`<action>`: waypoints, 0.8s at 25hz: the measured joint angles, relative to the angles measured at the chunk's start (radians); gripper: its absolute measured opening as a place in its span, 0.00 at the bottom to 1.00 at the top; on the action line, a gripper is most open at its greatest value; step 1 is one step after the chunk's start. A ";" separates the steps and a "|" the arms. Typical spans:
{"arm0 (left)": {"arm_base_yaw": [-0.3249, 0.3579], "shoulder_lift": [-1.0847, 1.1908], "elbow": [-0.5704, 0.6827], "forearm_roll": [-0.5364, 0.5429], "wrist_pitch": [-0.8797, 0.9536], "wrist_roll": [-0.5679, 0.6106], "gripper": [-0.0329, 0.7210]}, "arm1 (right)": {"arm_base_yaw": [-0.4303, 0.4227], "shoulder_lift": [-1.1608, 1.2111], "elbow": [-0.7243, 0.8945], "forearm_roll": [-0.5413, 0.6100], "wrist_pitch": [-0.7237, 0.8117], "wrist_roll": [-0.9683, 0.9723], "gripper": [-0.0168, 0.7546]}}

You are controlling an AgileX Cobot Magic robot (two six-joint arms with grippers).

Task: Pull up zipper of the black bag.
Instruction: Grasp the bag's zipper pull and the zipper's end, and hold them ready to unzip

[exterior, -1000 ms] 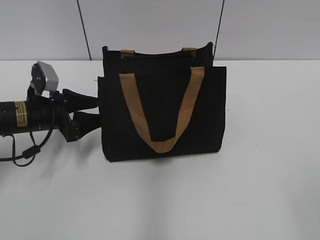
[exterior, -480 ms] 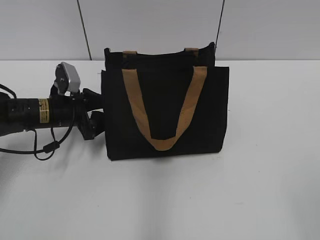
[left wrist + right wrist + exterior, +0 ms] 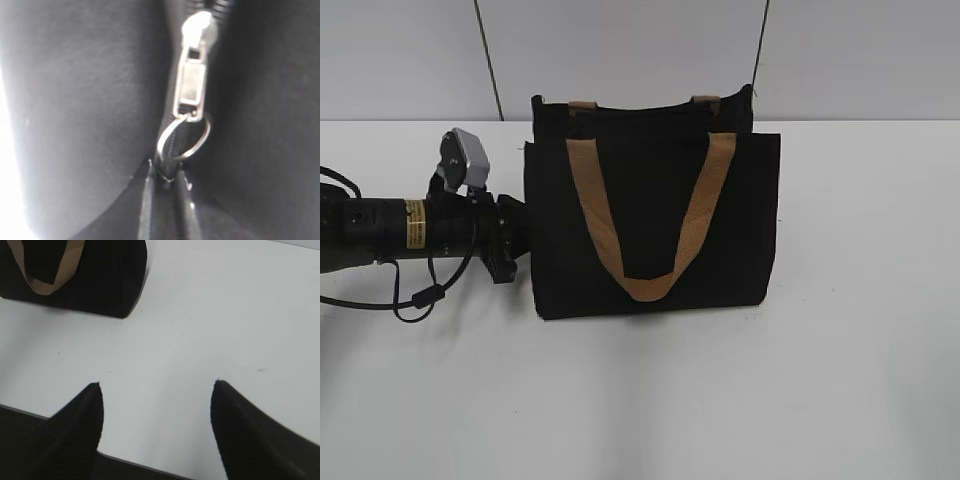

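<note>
The black bag [image 3: 655, 230] stands upright on the white table, its tan handle hanging over the front panel. My left gripper [image 3: 517, 235] is pressed against the bag's left end at mid height. In the left wrist view, its fingers [image 3: 167, 177] have closed to a narrow gap on the ring at the near end of the zipper's silver pull tab [image 3: 192, 85]. The tab lies along the black zipper line. My right gripper [image 3: 156, 390] is open and empty above bare table, with a corner of the bag [image 3: 100, 285] at its upper left. It is out of the exterior view.
A white table [image 3: 820, 380] with a pale wall behind it. The left arm's cable [image 3: 415, 298] loops onto the table to the left of the bag. The table's front edge shows beneath the right gripper [image 3: 150, 465].
My left arm has moved right, up against the bag's left end, and its fingers no longer show spread apart. The bag has shifted slightly to the right.
</note>
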 joint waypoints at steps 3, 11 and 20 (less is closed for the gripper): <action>0.000 0.000 0.000 0.006 -0.008 -0.012 0.13 | 0.000 0.000 0.000 0.000 0.000 0.000 0.70; 0.000 0.000 0.000 0.023 -0.011 -0.078 0.07 | 0.000 0.000 0.000 0.000 0.000 0.000 0.70; 0.000 -0.057 -0.001 0.067 0.010 -0.182 0.07 | 0.000 0.000 0.000 0.000 0.000 0.000 0.70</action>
